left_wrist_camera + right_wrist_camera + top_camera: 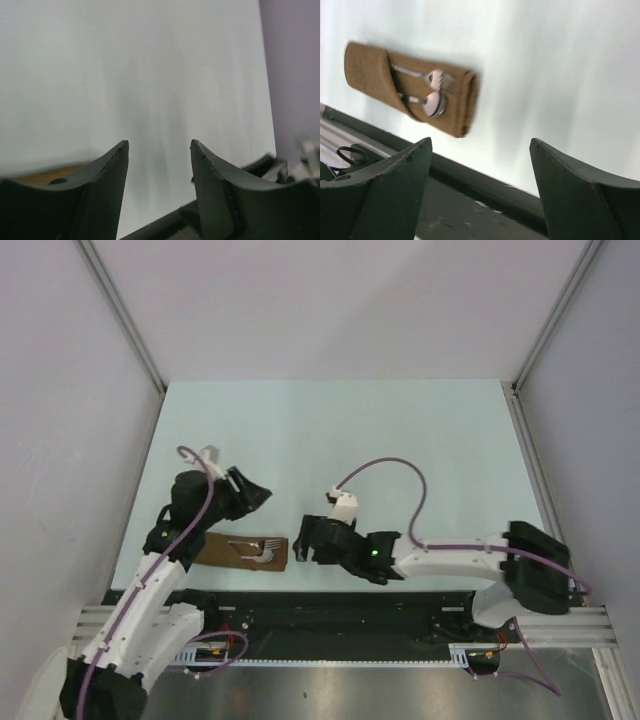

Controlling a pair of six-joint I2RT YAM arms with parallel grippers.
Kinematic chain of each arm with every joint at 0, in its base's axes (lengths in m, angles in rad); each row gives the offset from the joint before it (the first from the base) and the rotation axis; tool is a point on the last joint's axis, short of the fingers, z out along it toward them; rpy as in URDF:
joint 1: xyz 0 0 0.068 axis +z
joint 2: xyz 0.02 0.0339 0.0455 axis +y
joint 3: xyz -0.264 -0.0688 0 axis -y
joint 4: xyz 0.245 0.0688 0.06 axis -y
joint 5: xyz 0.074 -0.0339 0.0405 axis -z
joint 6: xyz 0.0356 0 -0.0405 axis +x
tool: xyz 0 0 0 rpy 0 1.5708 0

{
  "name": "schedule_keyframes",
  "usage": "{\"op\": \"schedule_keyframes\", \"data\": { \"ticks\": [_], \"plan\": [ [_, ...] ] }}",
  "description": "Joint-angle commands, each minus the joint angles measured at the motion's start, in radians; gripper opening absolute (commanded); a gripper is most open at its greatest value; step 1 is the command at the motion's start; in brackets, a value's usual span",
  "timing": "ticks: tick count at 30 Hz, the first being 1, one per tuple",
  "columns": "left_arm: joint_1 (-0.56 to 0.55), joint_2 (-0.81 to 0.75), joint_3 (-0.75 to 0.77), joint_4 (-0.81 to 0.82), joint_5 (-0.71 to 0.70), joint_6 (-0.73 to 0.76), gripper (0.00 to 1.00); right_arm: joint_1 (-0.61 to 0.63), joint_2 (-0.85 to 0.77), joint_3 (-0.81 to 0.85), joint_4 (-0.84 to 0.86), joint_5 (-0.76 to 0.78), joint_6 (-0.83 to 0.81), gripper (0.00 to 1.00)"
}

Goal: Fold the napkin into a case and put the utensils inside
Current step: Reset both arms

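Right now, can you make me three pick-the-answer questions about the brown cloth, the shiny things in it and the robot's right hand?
1. Where does the case lie on the table?
A. at the near edge, left of the middle
B. at the far edge
C. in the far right corner

2. How many utensils poke out of it?
A. one
B. two
C. four

3. How is the right gripper?
A. shut on the case
B. open, holding nothing
C. shut on a utensil

Answers:
1 A, the top view shows it at the near edge.
2 B, the right wrist view shows two silvery heads.
3 B, its jaws stand wide apart with only table between them.
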Motion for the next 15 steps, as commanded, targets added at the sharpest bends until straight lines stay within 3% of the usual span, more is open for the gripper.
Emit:
{"op": "schedule_keyframes", "data": {
  "ticks": [1, 4, 9, 15],
  "plan": [
    [-0.341, 0.021, 0.061, 0.166, -0.116, 0.139, 0.58, -0.034, -0.269, -0.157, -0.128, 0.196, -0.222, 0.86],
    [-0.527, 0.006, -0.026, 0.301, -0.208, 0.145, 0.59, -0.044, -0.487, -0.369, -0.093, 0.218, -0.233, 0.9],
    [-0.686, -0.043, -0.167, 0.442, -0.321, 0.116, 0.64, -0.045, -0.883, -0.635, -0.07, 0.215, -0.184, 0.91],
    [-0.781, -0.109, -0.172, 0.472, -0.328, 0.153, 0.69, -0.041, -1.244, -0.67, -0.148, 0.216, -0.256, 1.0]
  ]
}}
